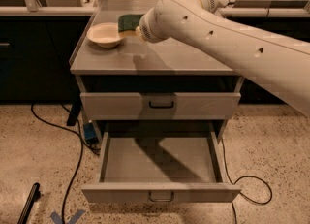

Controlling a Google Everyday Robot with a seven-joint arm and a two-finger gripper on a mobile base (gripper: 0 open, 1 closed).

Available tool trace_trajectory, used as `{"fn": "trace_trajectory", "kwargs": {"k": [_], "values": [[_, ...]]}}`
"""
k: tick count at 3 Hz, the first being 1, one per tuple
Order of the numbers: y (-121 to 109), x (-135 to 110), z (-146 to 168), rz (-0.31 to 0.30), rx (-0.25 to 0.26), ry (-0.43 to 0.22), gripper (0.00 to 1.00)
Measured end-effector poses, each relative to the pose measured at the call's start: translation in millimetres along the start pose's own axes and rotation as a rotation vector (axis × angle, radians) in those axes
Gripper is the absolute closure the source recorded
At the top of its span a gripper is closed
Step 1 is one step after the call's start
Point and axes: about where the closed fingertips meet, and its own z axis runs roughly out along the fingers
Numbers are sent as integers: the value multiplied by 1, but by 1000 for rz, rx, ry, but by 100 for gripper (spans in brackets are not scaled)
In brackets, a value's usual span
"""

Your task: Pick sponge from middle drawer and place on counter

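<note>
The sponge [128, 23], dark green on top with pale yellow foam below, hangs just above the counter [164, 58] at its back, right of the white bowl [104, 34]. My gripper [134, 29] is at the tip of the big white arm that reaches in from the right. It is mostly hidden behind the wrist and is shut on the sponge's right end. The middle drawer [160, 193] is pulled wide open below, and nothing lies in it.
The upper drawer front [160, 105] is closed. Black cables [72, 160] run over the speckled floor on the left, and another [252, 189] on the right. A small blue item [89, 133] lies beside the cabinet. A black bar [29, 203] lies at bottom left.
</note>
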Motion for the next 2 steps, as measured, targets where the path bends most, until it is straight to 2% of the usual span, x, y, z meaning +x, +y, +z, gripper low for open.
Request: {"fn": "trace_trajectory", "kwargs": {"k": [1,2], "values": [[-10,13,6,9,10,23,100],[-12,15,7,10,11,27,88]]}}
